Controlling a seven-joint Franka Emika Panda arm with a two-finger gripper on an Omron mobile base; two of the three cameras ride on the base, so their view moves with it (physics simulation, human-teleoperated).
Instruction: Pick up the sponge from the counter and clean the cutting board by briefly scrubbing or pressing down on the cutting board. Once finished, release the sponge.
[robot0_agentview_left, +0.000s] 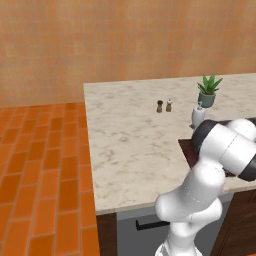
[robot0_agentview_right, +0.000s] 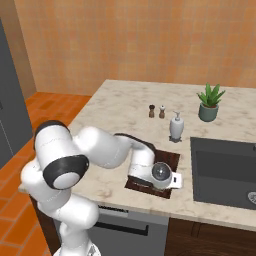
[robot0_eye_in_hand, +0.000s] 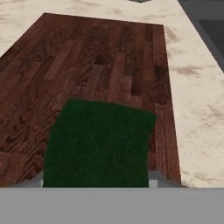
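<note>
The counter (robot0_agentview_right: 125, 107) is the broadest thing here, a pale marbled slab running across both base views, with the dark sink (robot0_agentview_right: 225, 170) sunk into it at about three o'clock from the arm in the right base view. The white arm (robot0_agentview_right: 100, 150) folds low over the counter's near edge, its wrist bent down onto the cutting board (robot0_eye_in_hand: 96, 65), the dark brown plank lying just beside the sink's left rim. In the hand view the board stretches away toward twelve o'clock, bare wood on all sides but the near one.

Next in size, a soap bottle (robot0_agentview_right: 176, 127) stands just past the board at roughly one o'clock, a potted plant (robot0_agentview_right: 210, 103) farther off the same way, and two small shakers (robot0_agentview_right: 156, 111) near twelve.

Smallest is the sponge (robot0_eye_in_hand: 98, 146), dark green face up, sitting on the near end of the board at six o'clock in the hand view. The gripper (robot0_agentview_right: 152, 176) is closed on it, jaws pinched in against its sides; the fingertips themselves are mostly hidden behind the sponge, so the exact contact is hard to read.

The step in hand looks like the scrub itself. Done well, it means pressing straight down so the sponge stays flat, keeping short strokes toward twelve o'clock within the wood, and holding the pinch firm until the pressing is over, only then letting go.
</note>
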